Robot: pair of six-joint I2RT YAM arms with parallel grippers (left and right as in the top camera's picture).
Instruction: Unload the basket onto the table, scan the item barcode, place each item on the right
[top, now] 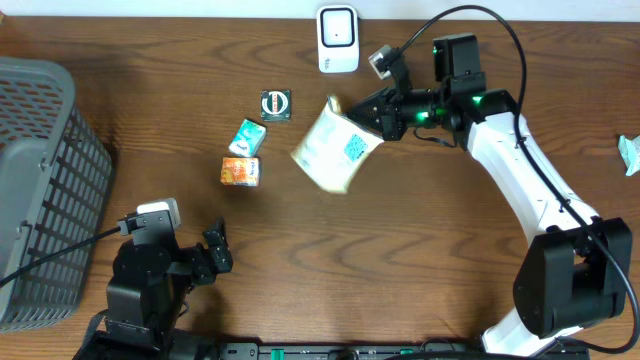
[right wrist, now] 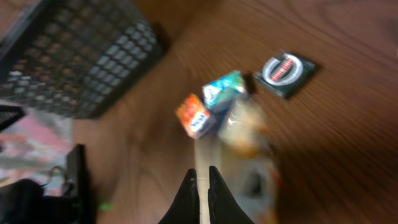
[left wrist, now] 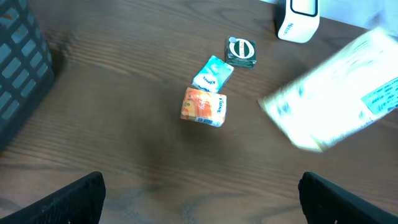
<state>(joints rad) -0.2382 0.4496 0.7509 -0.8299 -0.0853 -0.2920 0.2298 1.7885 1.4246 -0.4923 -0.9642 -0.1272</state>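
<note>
Overhead, we saw the right gripper (top: 345, 108) clamped on a corner of the white plastic pouch with a teal label (top: 335, 152), which was held tilted near the white barcode scanner (top: 338, 38). The left gripper (top: 215, 248) stood wide open and empty. Left wrist: the pouch was a pale blur, right of the small orange carton (left wrist: 204, 107). Right wrist: the fingers (right wrist: 214, 193) pinched the pouch's edge.

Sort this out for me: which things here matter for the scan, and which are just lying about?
In the job:
- pouch, pinched in the right tool
- scanner

Lying about:
- orange box
- teal packet
- dark square packet
- basket
- wrapper at the right edge
- left tool, open, holding nothing
</note>
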